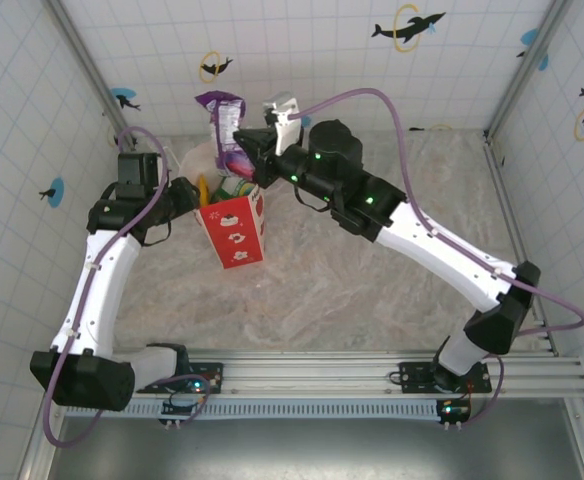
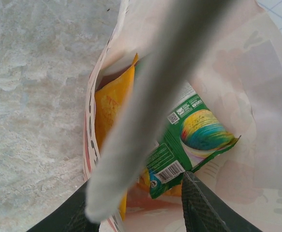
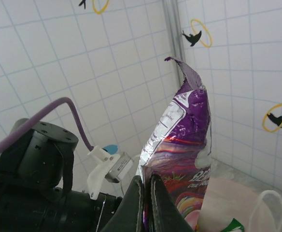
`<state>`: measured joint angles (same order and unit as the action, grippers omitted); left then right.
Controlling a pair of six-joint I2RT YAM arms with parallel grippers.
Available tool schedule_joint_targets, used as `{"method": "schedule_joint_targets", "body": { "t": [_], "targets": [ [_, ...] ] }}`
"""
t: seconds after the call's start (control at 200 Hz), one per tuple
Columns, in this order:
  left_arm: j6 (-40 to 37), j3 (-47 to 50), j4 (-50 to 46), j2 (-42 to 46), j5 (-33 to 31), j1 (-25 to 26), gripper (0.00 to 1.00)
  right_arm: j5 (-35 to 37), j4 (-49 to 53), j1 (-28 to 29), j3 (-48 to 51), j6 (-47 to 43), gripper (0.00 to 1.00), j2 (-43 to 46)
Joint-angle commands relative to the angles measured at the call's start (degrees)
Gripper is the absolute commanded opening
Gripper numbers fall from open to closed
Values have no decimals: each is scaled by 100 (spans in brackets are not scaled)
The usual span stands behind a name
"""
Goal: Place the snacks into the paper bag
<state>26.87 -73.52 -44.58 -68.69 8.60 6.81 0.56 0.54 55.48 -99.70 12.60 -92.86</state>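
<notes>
Top external view: the paper bag stands on the surface at about ten o'clock from its middle, mouth open. At least two snacks are already in; the left wrist view looks down on an orange packet and a green packet against the white inner wall. Whether more lie beneath, I cannot tell. One still to go: the purple packet, in the air at twelve o'clock of the bag's mouth, not yet lowered. Right gripper clenched on that packet's right edge, jaws nearly touching. Left gripper at the bag's nine o'clock rim, jaws partly spread and straddling the paper wall; I judge it steadies the mouth open, though a firm pinch is not evident.
</notes>
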Motion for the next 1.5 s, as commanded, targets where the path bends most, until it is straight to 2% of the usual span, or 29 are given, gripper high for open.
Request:
{"method": "schedule_joint_targets", "body": {
  "t": [0.0, 0.22, 0.395, 0.676, 0.956, 1.351, 1.441, 1.496],
  "targets": [
    [-48, -142, -165, -36, -124, 18, 46, -146, -450, 41, -322, 99, 0, -217],
    [-55, -146, -227, -49, -227, 19, 45, -32, -185, 77, -570, 300, 0, -676],
    [-58, -128, -220, -73, -283, 16, 43, 2, -64, -11, -739, 846, 0, -1048],
    [-48, -14, -56, -48, -336, 20, 32, -342, 20, -107, -1258, 1447, 0, -1777],
    [-111, -14, 0, -114, -420, 22, 22, -377, -27, -194, -1284, 2336, 0, -2031],
    [-172, -62, -14, -128, -458, 16, 21, -709, -70, -279, -1313, 3033, 0, -2330],
    [-166, -75, -25, -136, -458, 22, 21, -240, 412, -276, -1481, 2788, 26, -2331],
    [-170, -71, -25, -128, -457, 17, 21, 116, 741, -266, -1574, 2538, 35, -2284]
  ]
}}
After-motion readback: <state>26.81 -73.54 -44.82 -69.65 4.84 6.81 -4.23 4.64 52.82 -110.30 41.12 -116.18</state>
